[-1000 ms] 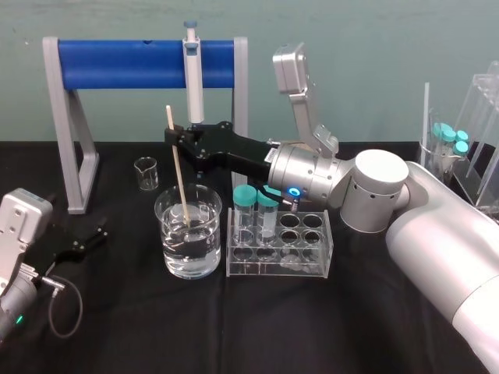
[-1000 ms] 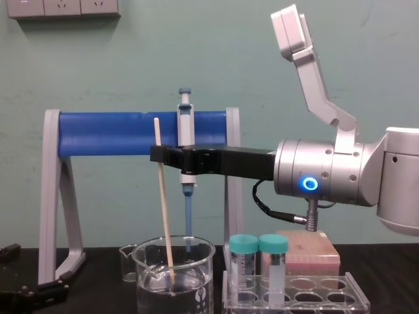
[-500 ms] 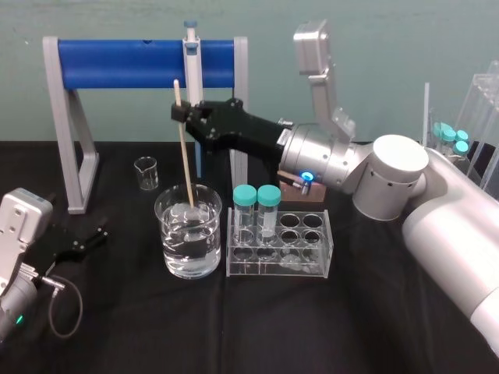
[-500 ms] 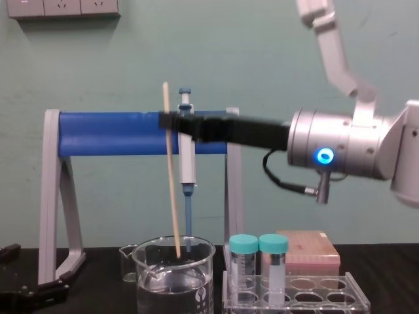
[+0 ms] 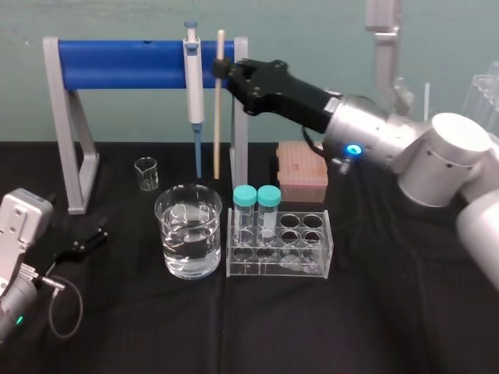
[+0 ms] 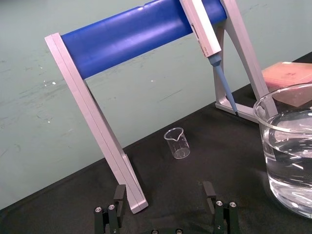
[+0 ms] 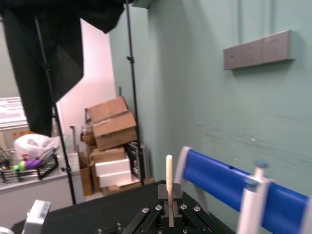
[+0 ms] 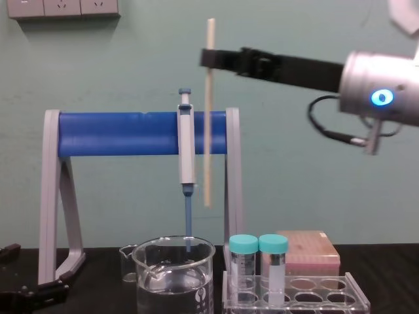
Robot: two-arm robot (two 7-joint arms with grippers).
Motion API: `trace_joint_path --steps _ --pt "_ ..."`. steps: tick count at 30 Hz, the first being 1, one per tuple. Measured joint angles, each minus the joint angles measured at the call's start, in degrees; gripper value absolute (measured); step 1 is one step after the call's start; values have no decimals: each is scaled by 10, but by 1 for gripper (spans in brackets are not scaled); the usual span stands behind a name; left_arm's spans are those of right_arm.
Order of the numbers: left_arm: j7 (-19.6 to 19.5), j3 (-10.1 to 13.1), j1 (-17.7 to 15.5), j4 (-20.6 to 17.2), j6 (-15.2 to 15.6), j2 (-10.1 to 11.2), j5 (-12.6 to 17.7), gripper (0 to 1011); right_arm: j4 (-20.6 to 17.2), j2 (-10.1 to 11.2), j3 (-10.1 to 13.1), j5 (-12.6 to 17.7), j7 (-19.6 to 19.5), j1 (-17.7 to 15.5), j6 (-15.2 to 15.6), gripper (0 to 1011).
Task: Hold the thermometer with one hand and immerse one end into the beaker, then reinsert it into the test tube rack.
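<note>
My right gripper is shut on the upper part of the thermometer, a thin cream-white rod that hangs upright in the air. In the chest view the thermometer ends well above the beaker, over its right side, with the right gripper high above the table. The water-filled beaker stands just left of the clear test tube rack. The right wrist view shows the thermometer clamped between the jaws. My left gripper rests open on the table at the near left.
A grey stand with a blue bar holds a pipette behind the beaker. A small glass beaker sits beneath it. Two teal-capped tubes stand in the rack, and a pink box lies behind it.
The right gripper has risen and moved right, lifting the thermometer out of the beaker's water. The left arm has not moved.
</note>
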Motion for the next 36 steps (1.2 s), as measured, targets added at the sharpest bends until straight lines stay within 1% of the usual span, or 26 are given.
trace_joint_path --steps 3,4,5,6,7,8,9,10,12,13,16,20,23,26,32,36 --pt "0 0 0 0 0 0 0 1004 -21 19 7 4 -14 -11 10 46" --pt "0 0 0 0 0 0 0 1004 -34 32 12 8 -25 -19 18 45" --pt "0 0 0 0 0 0 0 1004 -39 37 15 9 -30 -23 20 45" --pt "0 0 0 0 0 0 0 1004 -49 51 20 10 -42 -32 24 46" --pt "0 0 0 0 0 0 0 1004 -49 51 20 10 -42 -32 24 46" --pt "0 0 0 0 0 0 0 1004 -59 65 25 10 -53 -42 27 46" --pt "0 0 0 0 0 0 0 1004 -64 71 27 10 -59 -46 27 46" --pt "0 0 0 0 0 0 0 1004 -71 83 33 9 -70 -56 27 46" --pt "0 0 0 0 0 0 0 1004 -78 92 37 8 -80 -64 27 46" --pt "0 0 0 0 0 0 0 1004 -84 101 42 6 -90 -74 27 45" --pt "0 0 0 0 0 0 0 1004 -93 114 53 2 -106 -90 23 45" --pt "0 0 0 0 0 0 0 1004 -96 120 60 -4 -118 -103 21 46" --pt "0 0 0 0 0 0 0 1004 -93 120 62 -8 -122 -106 18 46" --pt "0 0 0 0 0 0 0 1004 -83 117 62 -14 -124 -108 16 46" --pt "0 0 0 0 0 0 0 1004 -70 110 63 -16 -123 -109 19 46" --pt "0 0 0 0 0 0 0 1004 -54 102 62 -16 -116 -107 20 46"
